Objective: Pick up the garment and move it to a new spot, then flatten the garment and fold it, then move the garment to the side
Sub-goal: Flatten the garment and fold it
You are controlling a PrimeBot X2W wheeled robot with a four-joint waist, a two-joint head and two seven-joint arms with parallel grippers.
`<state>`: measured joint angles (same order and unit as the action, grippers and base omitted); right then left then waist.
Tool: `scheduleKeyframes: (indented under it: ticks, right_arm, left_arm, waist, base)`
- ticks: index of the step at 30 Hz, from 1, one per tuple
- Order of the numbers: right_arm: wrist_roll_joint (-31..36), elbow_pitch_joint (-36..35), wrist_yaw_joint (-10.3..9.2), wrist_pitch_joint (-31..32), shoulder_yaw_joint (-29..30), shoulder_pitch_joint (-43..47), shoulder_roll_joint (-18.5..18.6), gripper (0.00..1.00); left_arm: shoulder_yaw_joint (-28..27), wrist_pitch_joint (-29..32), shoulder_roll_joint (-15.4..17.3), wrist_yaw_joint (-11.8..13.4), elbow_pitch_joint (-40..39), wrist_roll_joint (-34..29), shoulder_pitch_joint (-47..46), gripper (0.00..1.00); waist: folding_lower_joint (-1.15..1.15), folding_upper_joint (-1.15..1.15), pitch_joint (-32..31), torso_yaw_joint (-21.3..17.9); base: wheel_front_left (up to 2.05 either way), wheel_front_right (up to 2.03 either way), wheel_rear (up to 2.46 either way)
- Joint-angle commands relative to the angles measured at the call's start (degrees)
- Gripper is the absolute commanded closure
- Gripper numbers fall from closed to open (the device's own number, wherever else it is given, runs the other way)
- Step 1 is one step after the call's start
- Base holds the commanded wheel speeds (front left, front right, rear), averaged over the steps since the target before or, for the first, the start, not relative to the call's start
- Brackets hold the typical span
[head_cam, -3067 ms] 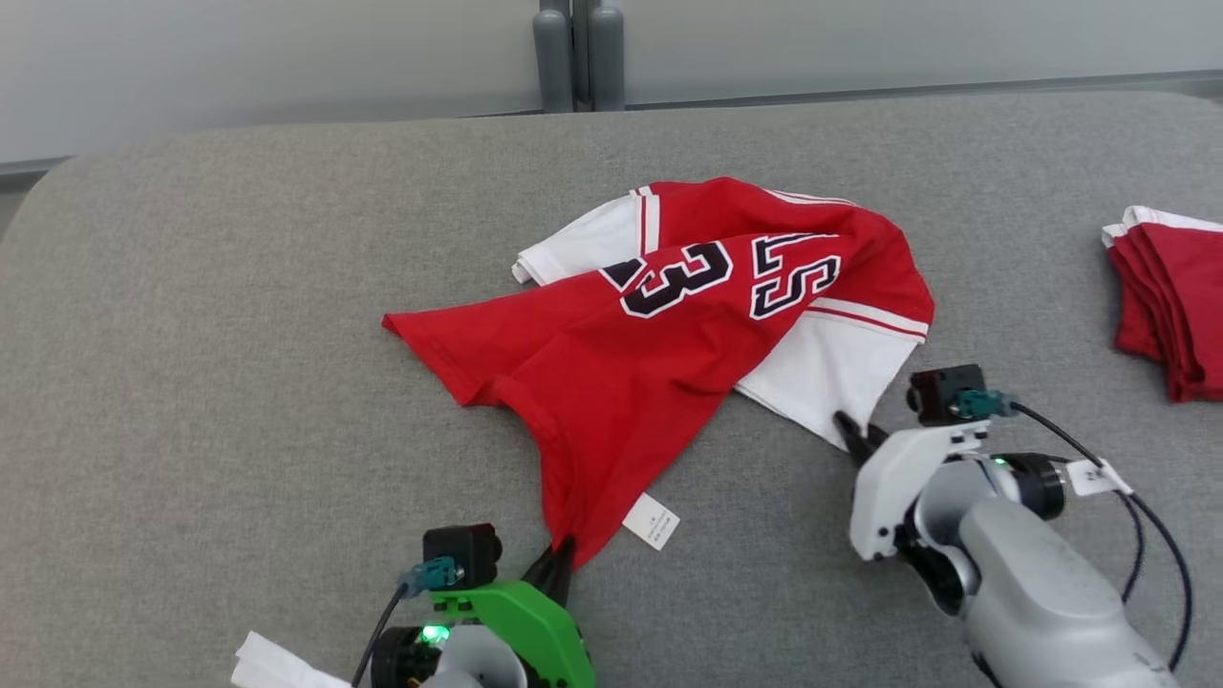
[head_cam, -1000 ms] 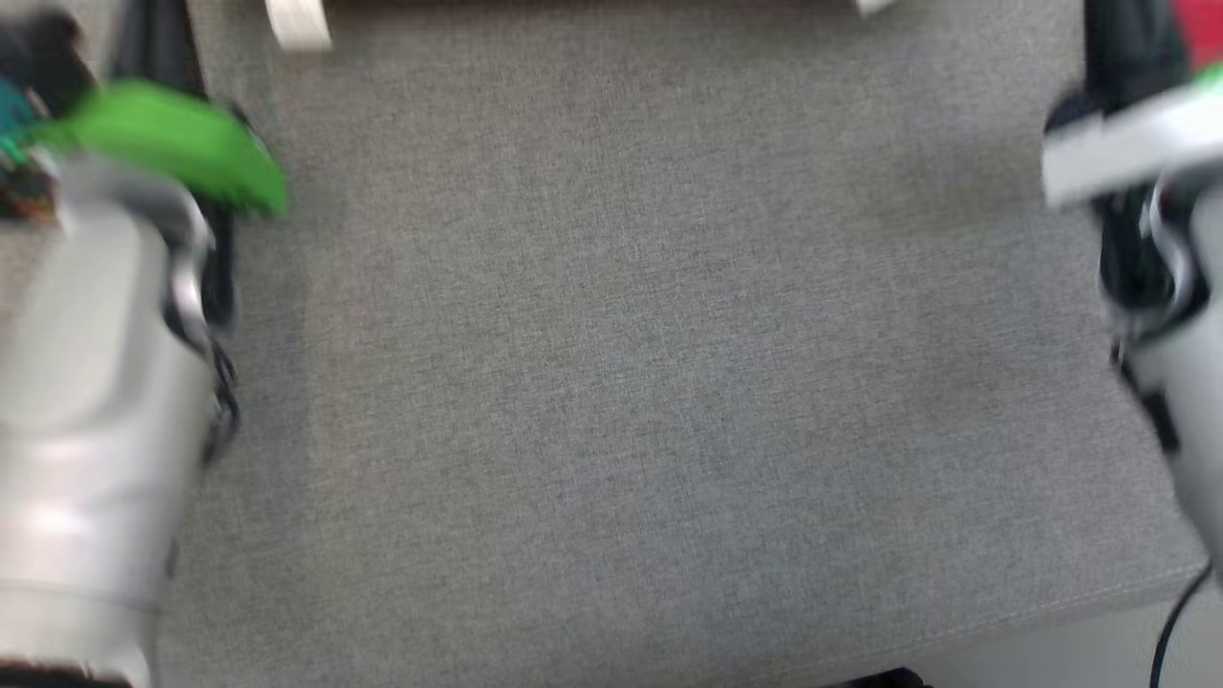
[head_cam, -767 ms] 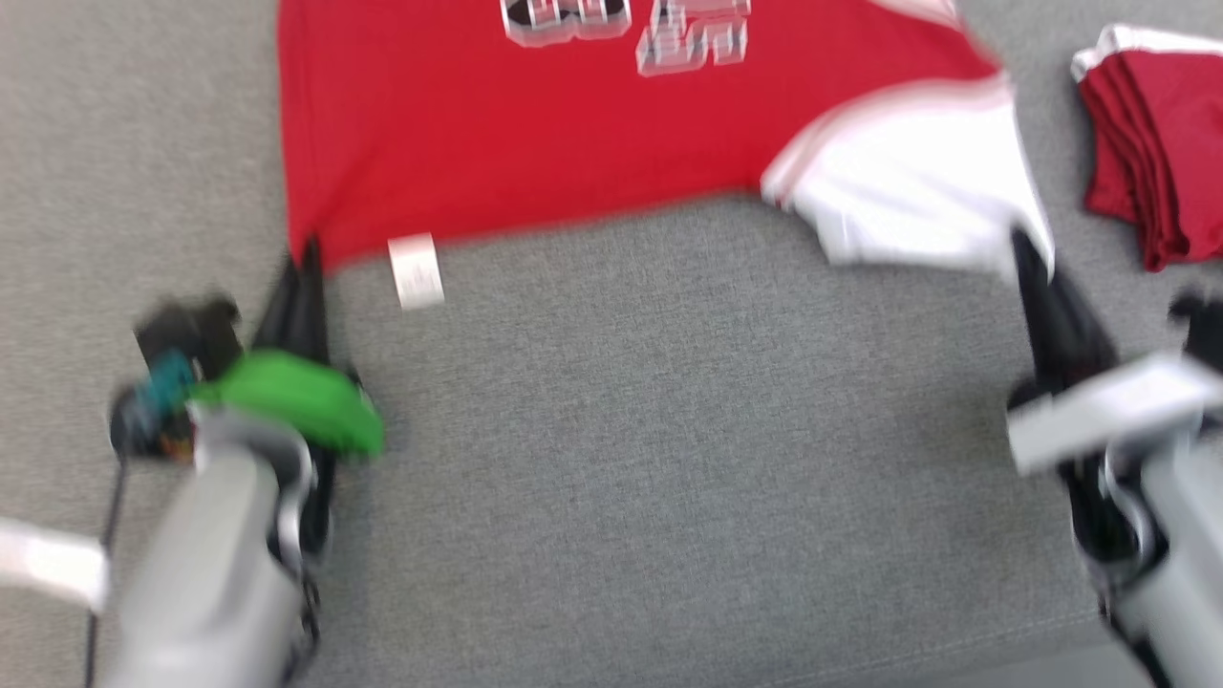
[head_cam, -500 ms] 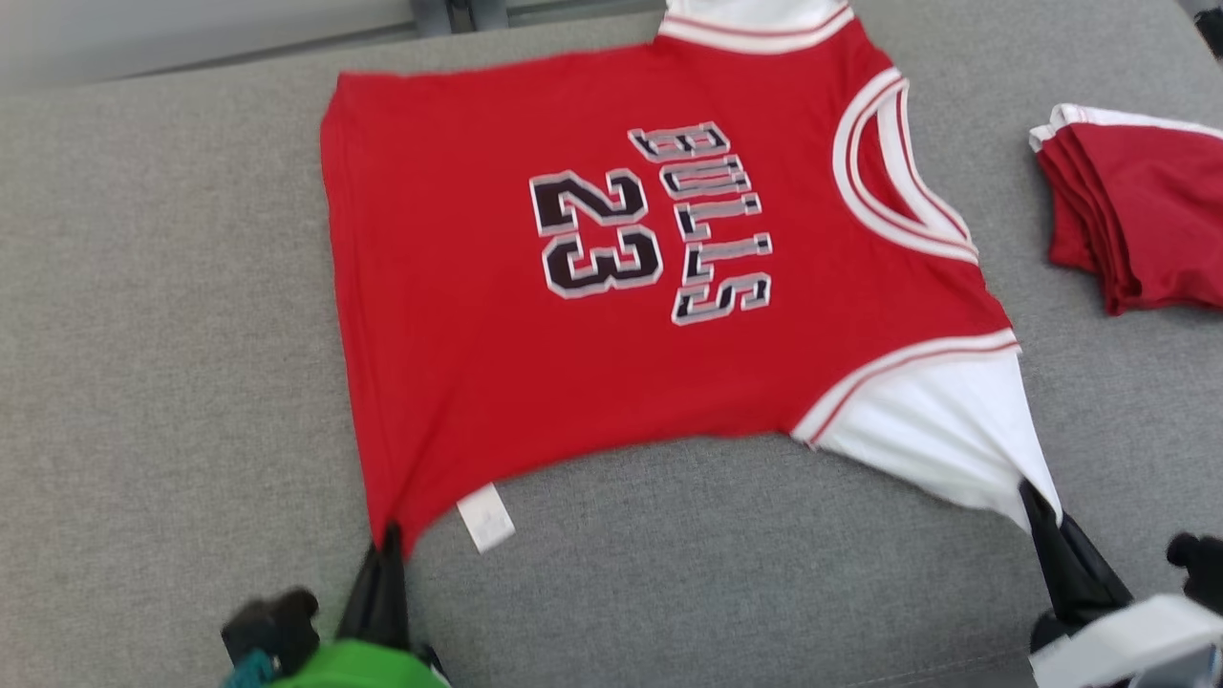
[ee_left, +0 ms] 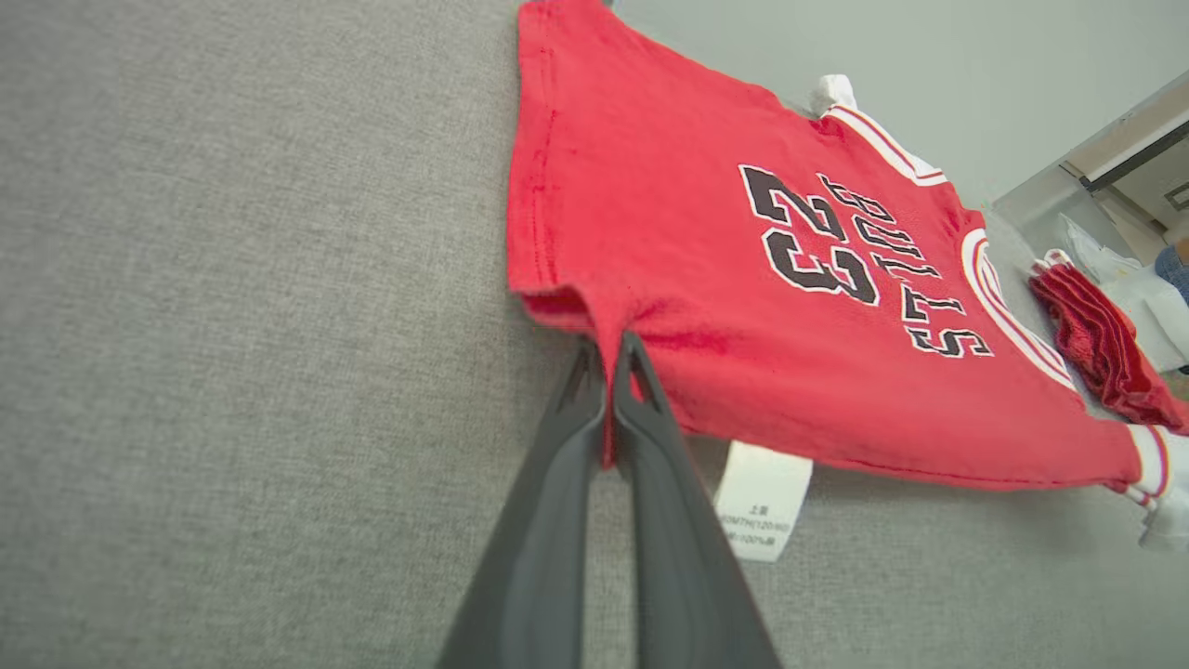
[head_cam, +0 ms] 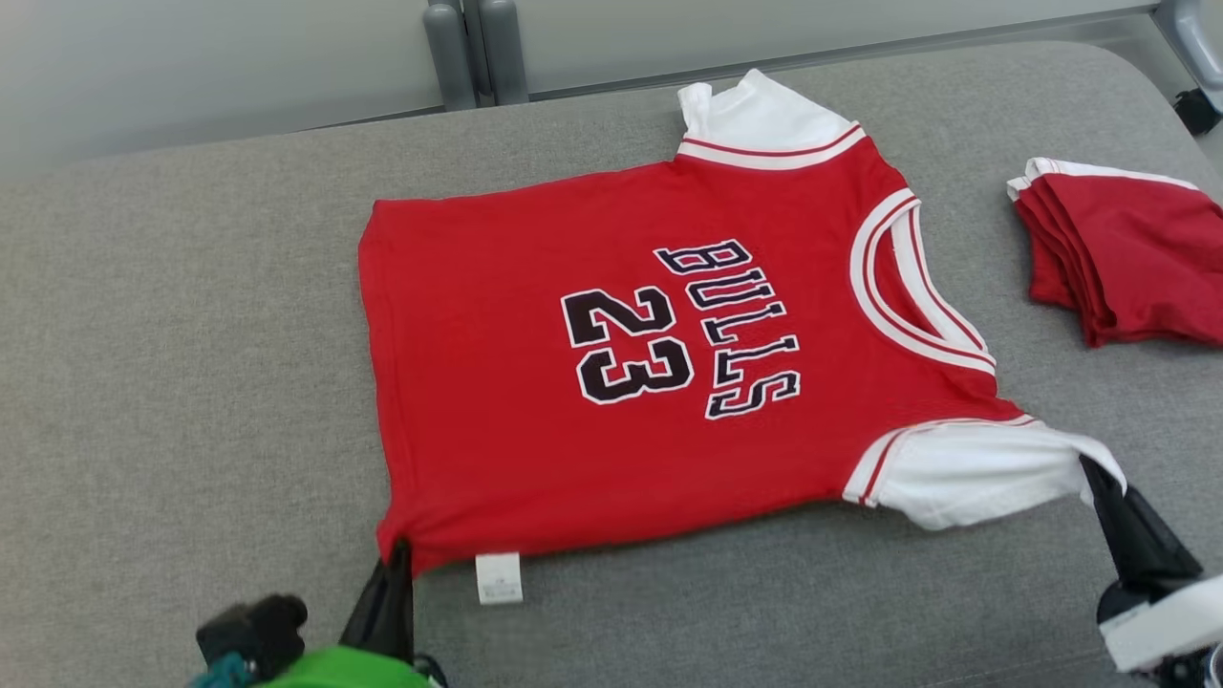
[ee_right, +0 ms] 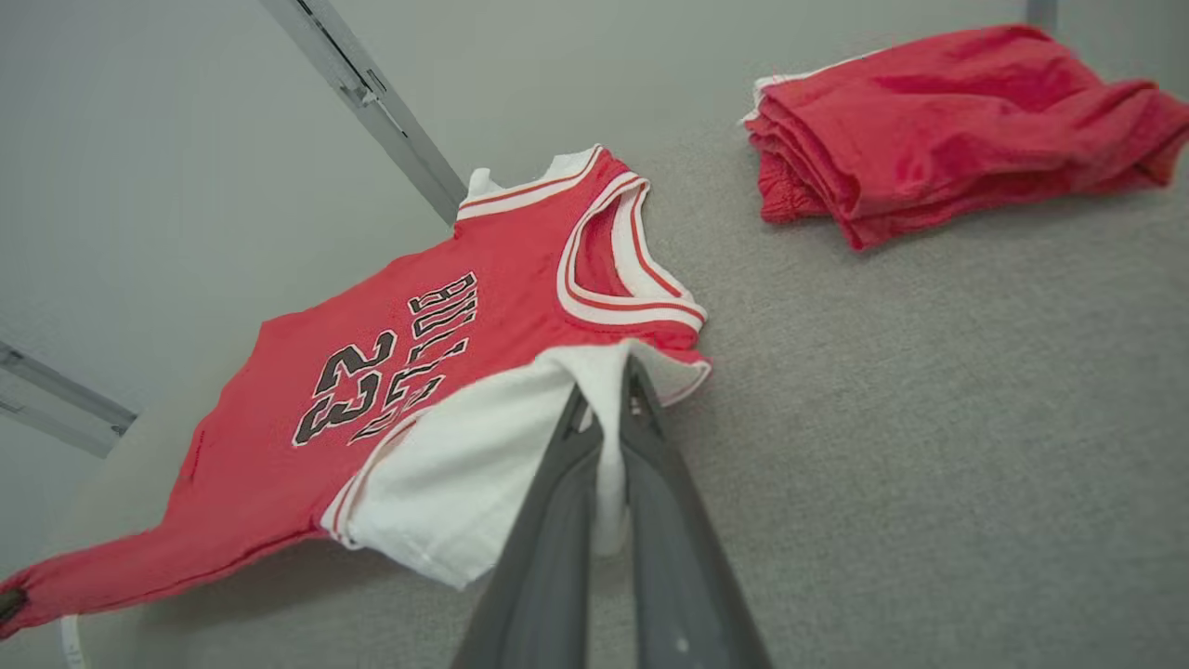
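The grey tabletop [head_cam: 191,382] carries everything you are working with. The jersey [head_cam: 478,401] lies spread across its middle, front side up, with the black "BULLS 23" print showing. Its hem runs along the left side and its white-trimmed neck opening points right. One white sleeve sits at its far edge, the other at its near edge. The red body looks mostly smooth, with a little bunching at the near hem corner.

Right of the jersey's neck, apart from it with bare grey between, sits a pile [head_cam: 1137,258] of folded red cloth with white edging.

Your right hand [head_cam: 1097,475] is at the jersey's near sleeve, closed on the sleeve's outer edge. In the right wrist view the white cloth runs up between the two dark fingers [ee_right: 650,465] and the sleeve is drawn toward them.

Your left hand [head_cam: 396,564] is at the jersey's near hem corner, clamped on it. In the left wrist view a sliver of red shows between the fingers, and the corner gathers into a small pleat where they bite.

A white label [head_cam: 498,578] hangs from the jersey's near edge, just right of the left hand, clear of the tabletop.
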<state>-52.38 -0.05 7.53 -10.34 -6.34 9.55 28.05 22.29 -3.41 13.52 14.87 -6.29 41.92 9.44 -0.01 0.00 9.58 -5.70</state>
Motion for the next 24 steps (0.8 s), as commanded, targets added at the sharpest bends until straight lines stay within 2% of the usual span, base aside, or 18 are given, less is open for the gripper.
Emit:
scheduleKeyframes:
  ticks: [1, 4, 8, 12, 15, 16, 17, 18, 21, 24]
  right_arm:
    - [-0.8, -0.41, -0.09, 1.64, 0.15, -2.87, 0.82, 1.0]
    - [-0.94, 0.19, -0.08, 5.89, -0.99, -8.38, 2.08, 1.0]
    - [0.09, 2.68, -0.09, 11.42, -2.62, -15.95, 3.38, 1.0]
    - [2.49, 6.31, -0.08, 15.66, -4.57, -23.82, 4.51, 1.0]
    - [3.64, 10.38, -0.07, 18.15, -6.46, -29.66, 3.69, 1.0]
    - [4.1, 11.58, -0.07, 18.32, -6.69, -31.28, 3.63, 1.0]
    - [5.12, 12.89, -0.07, 17.79, -7.23, -33.28, 3.63, 0.42]
    - [5.89, 14.03, -0.07, 17.28, -7.6, -34.51, 3.6, 0.0]
    - [6.49, 16.13, -0.07, 15.44, -9.44, -36.39, 3.13, 0.0]
    - [6.68, 15.2, -0.07, 12.09, -10.18, -34.94, 5.0, 0.0]
  left_arm:
    - [-0.35, 1.9, 0.98, 0.81, -0.78, -0.7, -3.33, 1.0]
    - [-0.03, 6.25, 2.07, 1.73, -1.12, -1.47, -8.24, 1.0]
    - [1.49, 12.27, 2.96, 1.54, -0.01, -1.93, -16.27, 1.0]
    - [2.31, 16.95, 2.52, 2.12, 3.49, -2.29, -23.76, 1.0]
    - [2.99, 19.64, 1.61, 2.68, 7.56, -2.55, -28.38, 1.0]
    - [3.13, 20.1, 1.39, 2.69, 8.74, -2.64, -29.48, 0.87]
    - [3.36, 20.08, 1.31, 2.33, 10.23, -3.19, -30.91, 0.51]
    - [3.32, 19.75, 0.87, 2.3, 11.34, -3.24, -31.77, 0.0]
    - [3.45, 18.22, -0.03, 2.0, 14.21, -3.57, -32.73, 0.0]
    - [2.38, 15.73, -0.24, 2.38, 14.35, -3.31, -30.92, 0.0]
  waist:
    - [0.01, 0.0, 0.68, -0.02]
    - [0.01, 0.0, 1.97, 0.0]
    - [0.01, 0.0, 4.54, 0.74]
    - [0.01, 0.0, 7.89, 1.5]
    - [0.01, 0.0, 10.4, 1.86]
    - [0.01, 0.0, 11.02, 1.95]
    - [0.01, 0.0, 11.63, 2.05]
    - [0.01, 0.0, 12.05, 2.16]
    - [0.01, 0.0, 12.45, 2.33]
    - [0.01, 0.0, 12.05, 2.45]
  base:
    - [0.0, 0.0, 0.0]
    - [0.0, 0.0, 0.0]
    - [0.0, 0.0, 0.0]
    - [0.0, 0.0, 0.0]
    - [0.0, 0.0, 0.0]
    - [0.0, 0.0, 0.0]
    - [0.0, 0.0, 0.0]
    - [0.0, 0.0, 0.0]
    - [0.0, 0.0, 0.0]
    - [0.0, 0.0, 0.0]
